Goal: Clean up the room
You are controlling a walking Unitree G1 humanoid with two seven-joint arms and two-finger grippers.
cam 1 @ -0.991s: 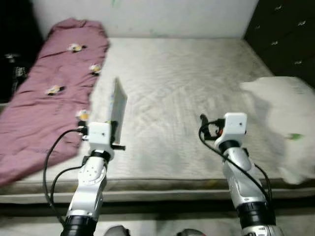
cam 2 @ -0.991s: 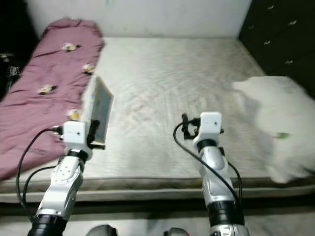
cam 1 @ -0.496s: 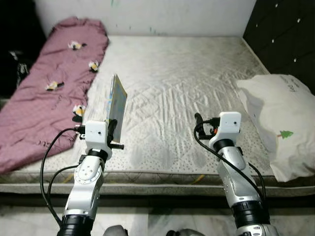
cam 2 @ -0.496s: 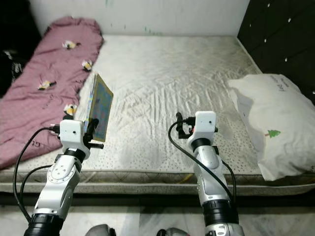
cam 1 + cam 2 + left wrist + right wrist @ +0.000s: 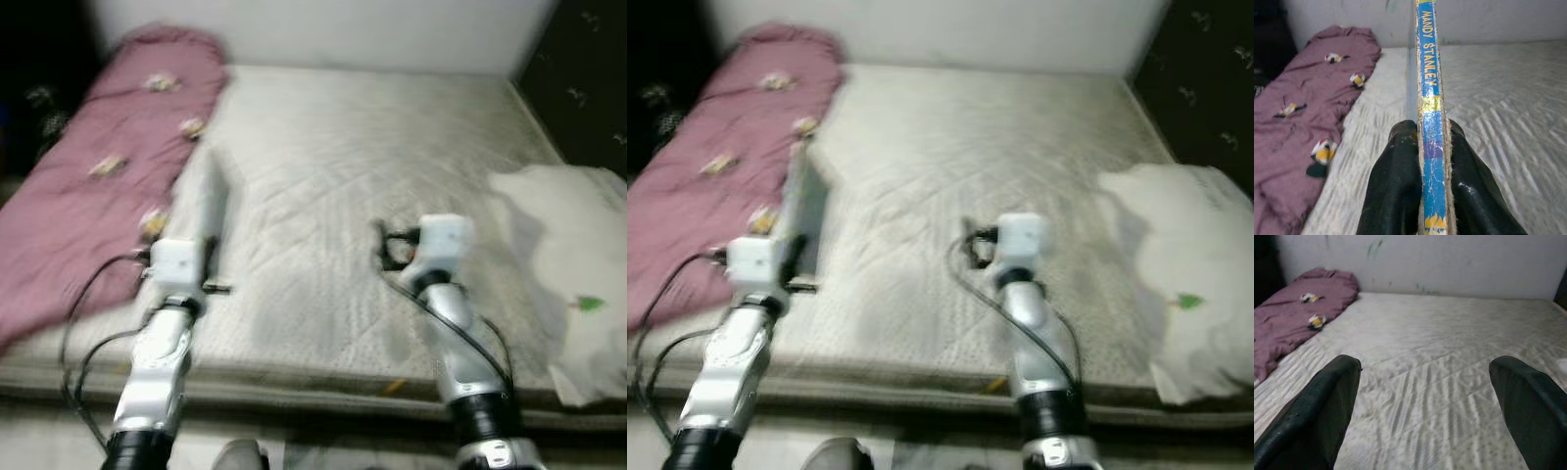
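Note:
A thin book (image 5: 1431, 112) with a blue spine reading MANDY STANLEY stands upright, edge-on, in my left gripper (image 5: 1426, 196), which is shut on it. In the eye views the book (image 5: 211, 211) rises above the left wrist over the near left part of the bed (image 5: 372, 147). My right gripper (image 5: 1425, 406) is open with nothing between its black fingers (image 5: 1317, 416), held over the near middle of the mattress (image 5: 1449, 347). The right wrist (image 5: 441, 240) shows there in the left eye view. Both eye views are blurred.
A maroon blanket (image 5: 108, 166) with small yellow figures lies along the bed's left side. A white pillow (image 5: 573, 264) with a small green mark rests at the right edge. A dark padded headboard (image 5: 588, 69) stands at the right, a pale wall (image 5: 323, 29) behind.
The camera has shifted and the eye views are now blurred. The book looks more edge-on than before. Both grippers keep their hold and spread.

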